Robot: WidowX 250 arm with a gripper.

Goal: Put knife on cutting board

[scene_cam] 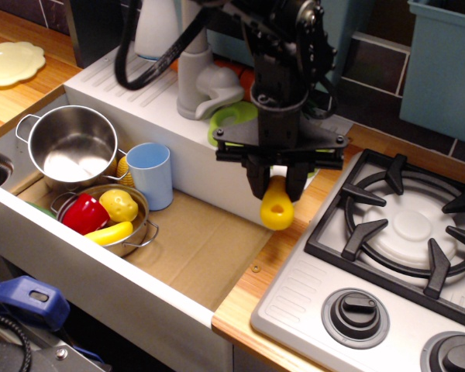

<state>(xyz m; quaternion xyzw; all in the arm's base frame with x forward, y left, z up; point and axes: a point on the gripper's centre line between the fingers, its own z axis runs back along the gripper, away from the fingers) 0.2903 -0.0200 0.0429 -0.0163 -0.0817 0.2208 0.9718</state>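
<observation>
My gripper [277,183] is shut on the knife [277,206] and holds it in the air. Its chunky yellow handle with a hole hangs down below the fingers; the blade is hidden between them. The knife hangs over the wooden counter strip between the sink and the stove. The lime-green cutting board [231,120] lies on the white ledge behind the sink, just behind and left of my gripper. The arm hides most of the board; only its end with the oval hole shows.
A steel pot [71,143], a blue cup [152,175] and a bowl [136,230] of toy vegetables sit in the sink. A white faucet [204,74] stands beside the board. The gas stove [407,225] with knobs is at right. Teal bins stand behind.
</observation>
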